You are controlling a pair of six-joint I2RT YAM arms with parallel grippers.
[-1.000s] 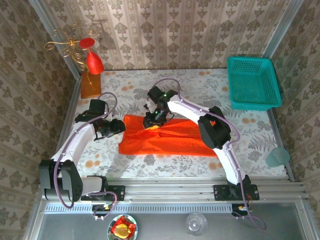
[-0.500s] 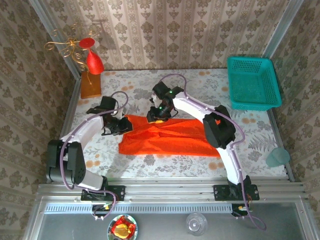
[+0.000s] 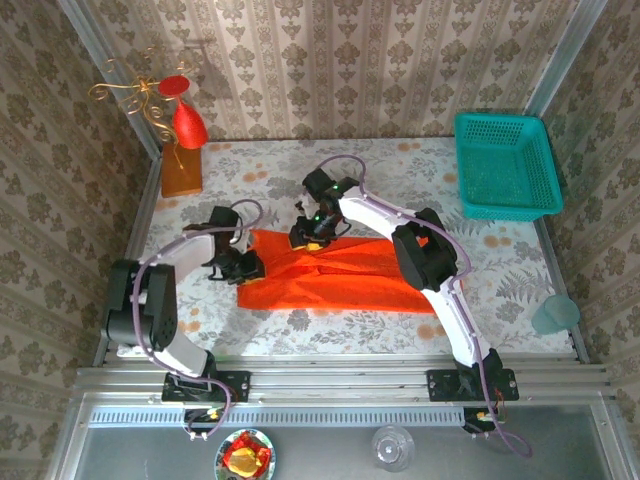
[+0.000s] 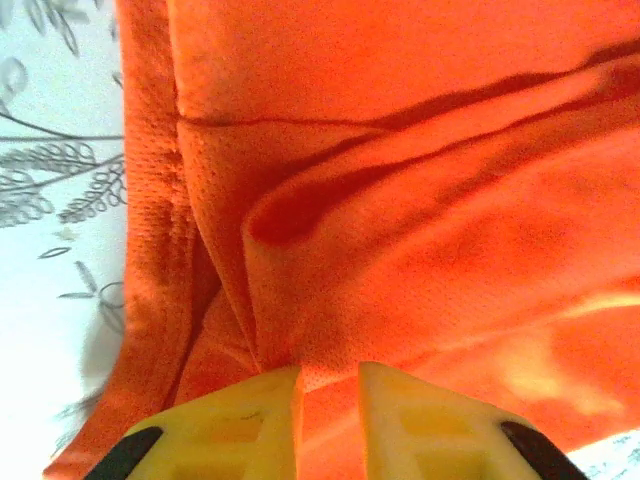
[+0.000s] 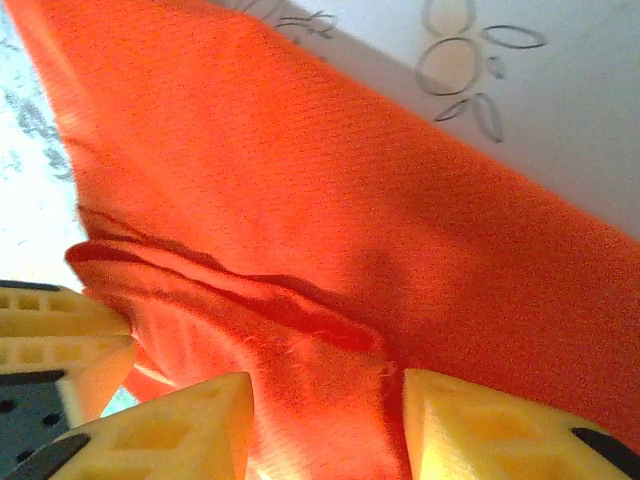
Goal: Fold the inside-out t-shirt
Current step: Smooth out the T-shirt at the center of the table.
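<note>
The left gripper is at the left end of the inside-out t-shirt. In the left wrist view its two yellow fingers are nearly closed, and the orange cloth is only seen beneath the narrow gap between them, so this gripper is not grasping the shirt's edge. The shirt itself lies on the table as a long, low band, mostly flat but wrinkled and bunched at this left end. The right gripper is at the far edge of the shirt, a little right of the left gripper. In the right wrist view its fingers stand wider apart with a thick ridge of cloth between them, and I cannot tell if they press on it or only surround it. The teal basket stands well apart, to the right of and beyond the shirt. I judge the folding is only partly done: the cloth is gathered into one band, but no neat, compact packet is made. The cross folds from the ends are not yet done, and the left end needs smoothing first.
</note>
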